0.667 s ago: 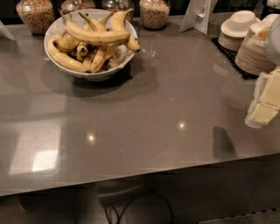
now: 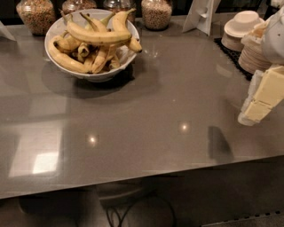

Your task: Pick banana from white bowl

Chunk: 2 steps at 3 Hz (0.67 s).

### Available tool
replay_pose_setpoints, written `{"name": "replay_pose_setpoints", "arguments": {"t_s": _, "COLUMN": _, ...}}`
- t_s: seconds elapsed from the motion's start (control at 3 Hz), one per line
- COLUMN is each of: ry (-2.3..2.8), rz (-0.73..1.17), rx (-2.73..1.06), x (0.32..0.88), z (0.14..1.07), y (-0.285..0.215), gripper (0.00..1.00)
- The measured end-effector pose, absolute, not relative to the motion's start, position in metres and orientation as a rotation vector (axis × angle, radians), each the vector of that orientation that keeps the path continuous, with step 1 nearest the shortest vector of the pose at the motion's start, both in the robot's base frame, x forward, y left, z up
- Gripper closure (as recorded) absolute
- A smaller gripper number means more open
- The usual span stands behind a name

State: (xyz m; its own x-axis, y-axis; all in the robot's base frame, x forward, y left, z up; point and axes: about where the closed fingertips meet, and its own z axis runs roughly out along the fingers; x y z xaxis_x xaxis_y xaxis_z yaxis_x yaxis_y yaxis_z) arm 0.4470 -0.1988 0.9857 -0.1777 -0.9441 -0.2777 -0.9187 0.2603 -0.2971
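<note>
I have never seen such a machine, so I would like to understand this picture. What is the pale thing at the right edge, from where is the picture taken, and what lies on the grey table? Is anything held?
The pale blocky thing at the right edge is the gripper, the tool at the end of the robot's arm. It hangs above the table, far from the fruit, and nothing can be seen in it. There is only one camera. It looks down on the table from the near side; where it is mounted is not known. At the far left stands a large white bowl full of bananas. The long banana lying across the top is the one to pick. Behind the bowl are glass jars with grainy contents. At the far right are stacks of small dishes, and next to them a white folded stand.
</note>
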Motion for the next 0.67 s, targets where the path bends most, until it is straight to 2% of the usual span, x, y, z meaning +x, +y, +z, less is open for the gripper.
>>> {"name": "replay_pose_setpoints", "arguments": {"t_s": 0.67, "ry": 1.875, "rz": 0.071, "rx": -1.659, "x": 0.502, "z": 0.983, "y": -0.118, "gripper": 0.00}}
